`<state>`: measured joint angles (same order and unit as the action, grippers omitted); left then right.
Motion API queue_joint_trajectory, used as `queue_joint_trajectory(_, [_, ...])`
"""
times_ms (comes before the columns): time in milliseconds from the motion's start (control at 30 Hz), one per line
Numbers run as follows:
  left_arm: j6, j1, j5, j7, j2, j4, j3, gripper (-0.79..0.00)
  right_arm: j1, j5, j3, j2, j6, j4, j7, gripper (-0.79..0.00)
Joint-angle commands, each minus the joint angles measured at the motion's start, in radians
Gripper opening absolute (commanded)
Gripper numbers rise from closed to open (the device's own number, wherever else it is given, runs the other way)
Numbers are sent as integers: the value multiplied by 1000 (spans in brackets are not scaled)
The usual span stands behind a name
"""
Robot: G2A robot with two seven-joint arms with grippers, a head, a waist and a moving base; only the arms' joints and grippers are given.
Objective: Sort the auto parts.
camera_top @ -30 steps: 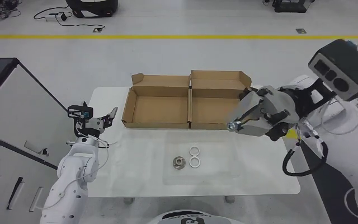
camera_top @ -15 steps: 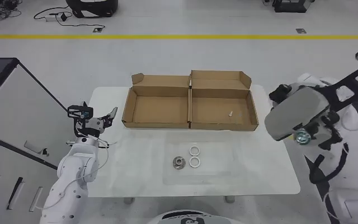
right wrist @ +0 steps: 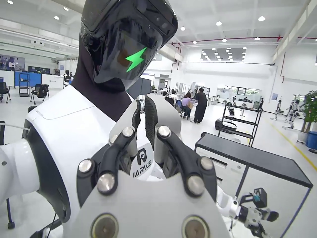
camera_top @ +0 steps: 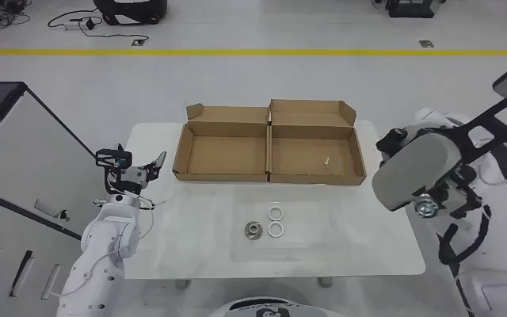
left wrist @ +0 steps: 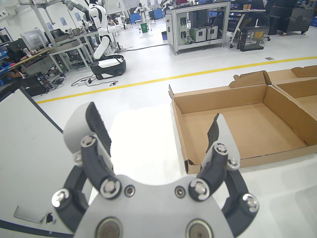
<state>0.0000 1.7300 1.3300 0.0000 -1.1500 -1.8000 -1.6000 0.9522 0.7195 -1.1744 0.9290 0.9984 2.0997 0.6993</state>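
A metal flanged hub (camera_top: 253,230) and two white rings (camera_top: 275,213) (camera_top: 276,230) lie on the white table (camera_top: 356,238), in front of two open cardboard boxes. The left box (camera_top: 222,154) (left wrist: 247,127) has nothing in it. A small pale part (camera_top: 326,161) lies in the right box (camera_top: 309,154). My right arm (camera_top: 416,170) is raised beyond the table's right edge. Its gripper (right wrist: 141,111) is shut on a small silver bolt (right wrist: 141,99) at the fingertips. My left gripper (left wrist: 153,111) (camera_top: 146,169) hangs open over the table's left edge, short of the left box.
The box flaps (camera_top: 230,115) stand up along the far side. A dark-framed panel (camera_top: 47,135) leans to the left of the table. Bare tabletop lies left and right of the three loose parts.
My right arm has pulled back from over the right box, up and past the table's right edge. The small pale part in that box is now uncovered. The left arm has kept still.
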Motion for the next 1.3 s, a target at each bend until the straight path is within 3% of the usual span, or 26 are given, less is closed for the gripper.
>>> queue_joint_trajectory(0, [0, 0, 0, 0, 0, 0, 0, 0, 3, 18, 7, 5, 14, 6, -17, -785])
queue_joint_trajectory(300, [0, 0, 0, 0, 0, 0, 0, 0, 6, 58, 12, 27, 5, -8, 16, -785])
queue_joint_trajectory(667, [0, 0, 0, 0, 0, 0, 0, 0, -22, -128, -7, 28, -203, -11, 106, -785])
queue_joint_trajectory(1067, [0, 0, 0, 0, 0, 0, 0, 0, -18, 24, 42, 54, -37, -31, 74, -785])
queue_joint_trajectory(1267, [0, 0, 0, 0, 0, 0, 0, 0, -38, 42, 64, 65, -30, -52, 97, -785])
